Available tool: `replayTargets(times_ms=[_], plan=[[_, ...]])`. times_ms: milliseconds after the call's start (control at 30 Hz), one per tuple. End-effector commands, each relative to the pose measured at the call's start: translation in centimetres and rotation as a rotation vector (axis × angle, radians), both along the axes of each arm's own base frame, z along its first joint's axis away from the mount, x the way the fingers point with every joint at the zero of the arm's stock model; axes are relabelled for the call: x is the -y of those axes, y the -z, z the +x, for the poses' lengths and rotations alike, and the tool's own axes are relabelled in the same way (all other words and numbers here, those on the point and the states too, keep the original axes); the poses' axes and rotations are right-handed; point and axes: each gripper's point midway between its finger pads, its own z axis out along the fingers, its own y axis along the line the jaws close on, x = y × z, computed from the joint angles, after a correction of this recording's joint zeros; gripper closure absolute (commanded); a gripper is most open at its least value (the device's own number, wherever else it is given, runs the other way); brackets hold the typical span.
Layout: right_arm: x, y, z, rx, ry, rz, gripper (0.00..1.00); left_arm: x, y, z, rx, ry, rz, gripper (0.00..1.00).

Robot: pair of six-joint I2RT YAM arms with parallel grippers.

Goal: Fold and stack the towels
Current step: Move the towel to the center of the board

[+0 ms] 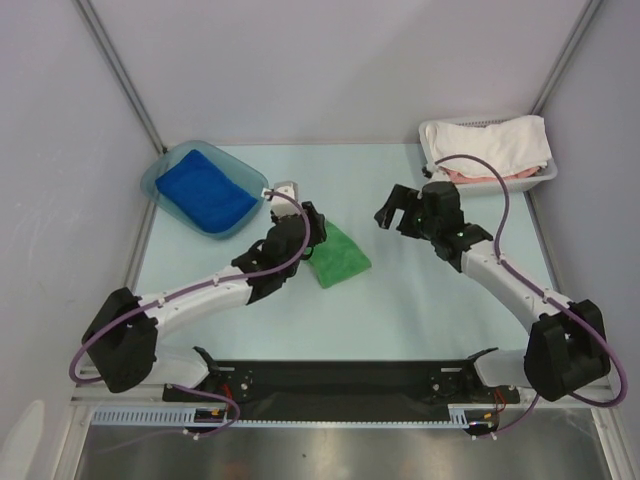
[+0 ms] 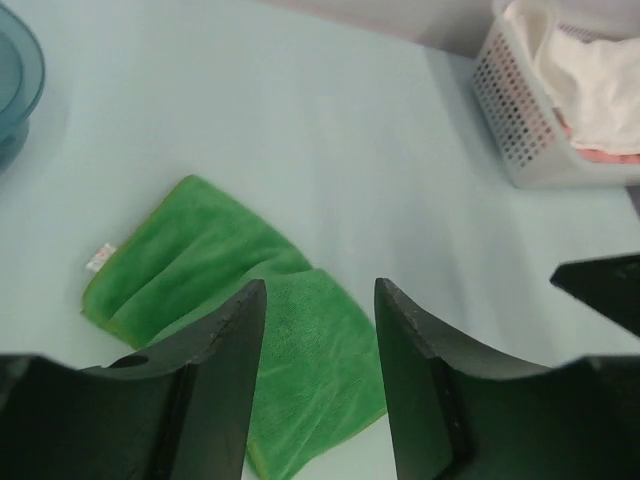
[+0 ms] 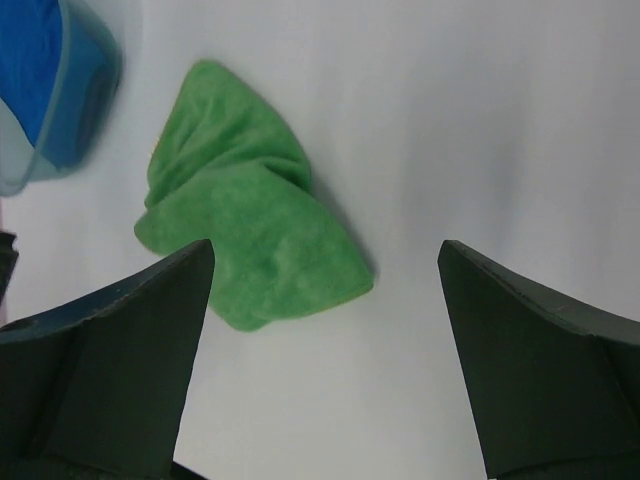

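Observation:
A crumpled, partly folded green towel (image 1: pixel 340 260) lies on the table near the middle; it also shows in the left wrist view (image 2: pixel 190 260) and the right wrist view (image 3: pixel 250 230). A royal blue towel (image 1: pixel 205 192) lies folded in a teal bowl (image 1: pixel 160 178) at the back left. The purple towel is out of view. My left gripper (image 1: pixel 314 226) is open and empty, hovering over the green towel's left edge (image 2: pixel 320 300). My right gripper (image 1: pixel 396 212) is open wide and empty, off to the right of the green towel (image 3: pixel 325 262).
A white perforated basket (image 1: pixel 545 172) at the back right holds a white cloth (image 1: pixel 490 140) and a pinkish item (image 1: pixel 470 175); the basket also shows in the left wrist view (image 2: pixel 515 130). Grey walls close in the table on three sides.

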Motion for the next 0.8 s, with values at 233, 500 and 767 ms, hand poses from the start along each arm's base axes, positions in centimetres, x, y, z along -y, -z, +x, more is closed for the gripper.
replayTargets(times_ms=[233, 500, 767], plan=[[-7.2, 4.1, -7.5, -0.058, -0.130, -0.111, 0.28, -7.1, 5.1, 1.8, -0.273, -0.156, 0.016, 0.57], [-14.0, 8.0, -10.2, -0.064, -0.241, -0.188, 0.29, -8.8, 9.9, 2.9, -0.399, -0.133, 0.006, 0.54], [-17.5, 11.3, -9.7, -0.052, -0.235, -0.338, 0.33, -8.7, 11.0, 2.9, -0.404, -0.096, -0.017, 0.53]])
